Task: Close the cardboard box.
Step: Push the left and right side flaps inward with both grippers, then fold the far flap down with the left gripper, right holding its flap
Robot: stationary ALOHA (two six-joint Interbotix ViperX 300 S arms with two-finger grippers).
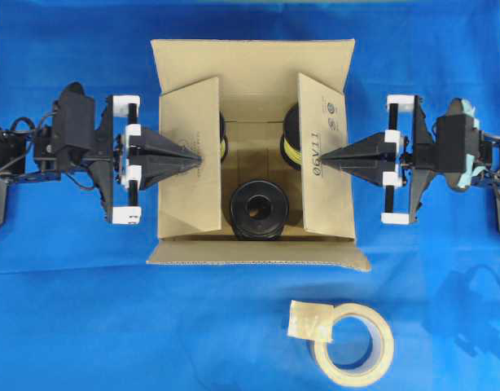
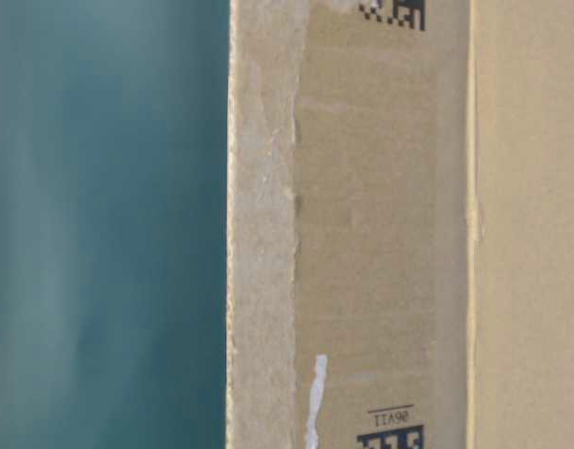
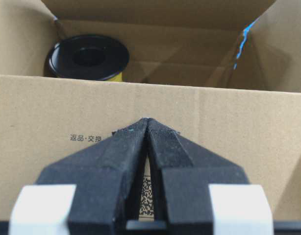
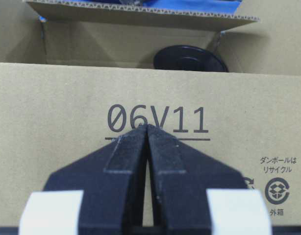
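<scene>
The cardboard box (image 1: 254, 147) sits mid-tabletop, its two side flaps tilted inward over black spools (image 1: 257, 210), its far and near flaps splayed outward. Stiff, light corrugated board: best pushed flat-on near each flap's free edge, not pinched. The left claw (image 1: 195, 158) and right claw (image 1: 325, 160), both closed and empty, press those flaps. A tape roll (image 1: 353, 344) lies nearer.

The black left gripper (image 1: 195, 157) at centre-left and black right gripper (image 1: 325, 161) at centre-right point inward, fingertips pressed together.
</scene>
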